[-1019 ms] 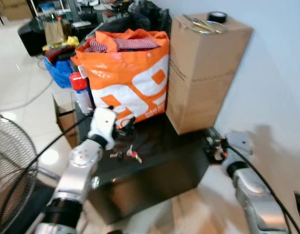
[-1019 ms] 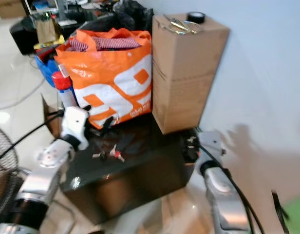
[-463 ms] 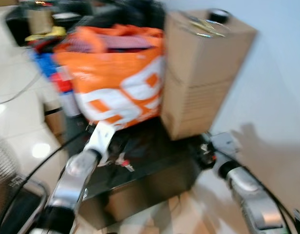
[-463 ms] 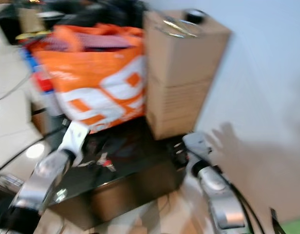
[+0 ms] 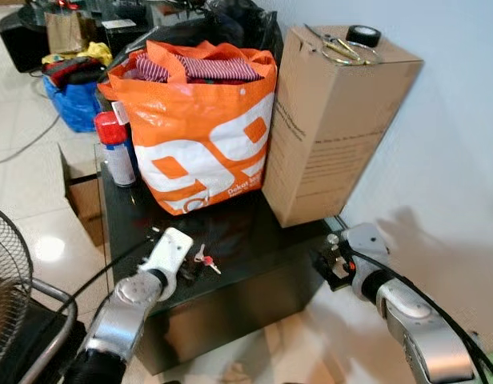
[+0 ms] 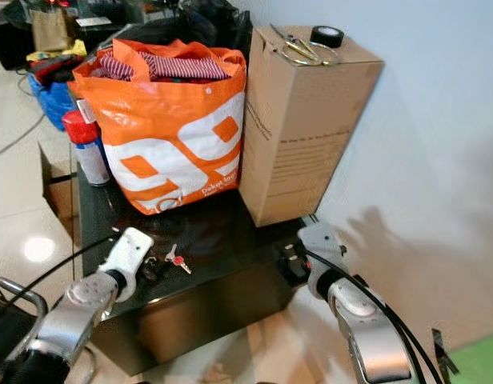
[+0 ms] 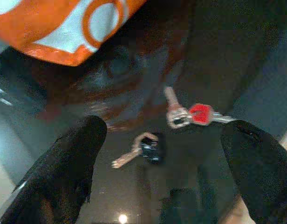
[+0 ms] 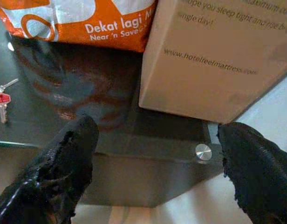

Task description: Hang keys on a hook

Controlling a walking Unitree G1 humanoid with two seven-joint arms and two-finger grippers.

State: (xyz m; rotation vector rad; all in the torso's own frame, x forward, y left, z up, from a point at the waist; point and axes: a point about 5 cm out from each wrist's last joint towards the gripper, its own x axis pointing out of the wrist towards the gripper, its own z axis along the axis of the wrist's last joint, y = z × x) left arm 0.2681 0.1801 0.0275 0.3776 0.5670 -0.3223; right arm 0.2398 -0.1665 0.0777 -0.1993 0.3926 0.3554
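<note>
A bunch of keys with a red-headed key and a black-headed one lies on the dark glass table, near its front edge. My left gripper hovers just above and to the left of the keys, open, its two black fingers spread either side of them without touching. My right gripper is open at the table's right corner, below the cardboard box, with nothing between its fingers. The keys lie far off to its side.
An orange shopping bag full of clothes and a tall cardboard box with tape and scissors on top fill the back of the table. A red-capped spray can stands left of the bag. A fan is at the left; a white wall at the right.
The camera swung and blurred, then settled. My left gripper has come down near the table's front edge beside the keys. The keys have not moved.
</note>
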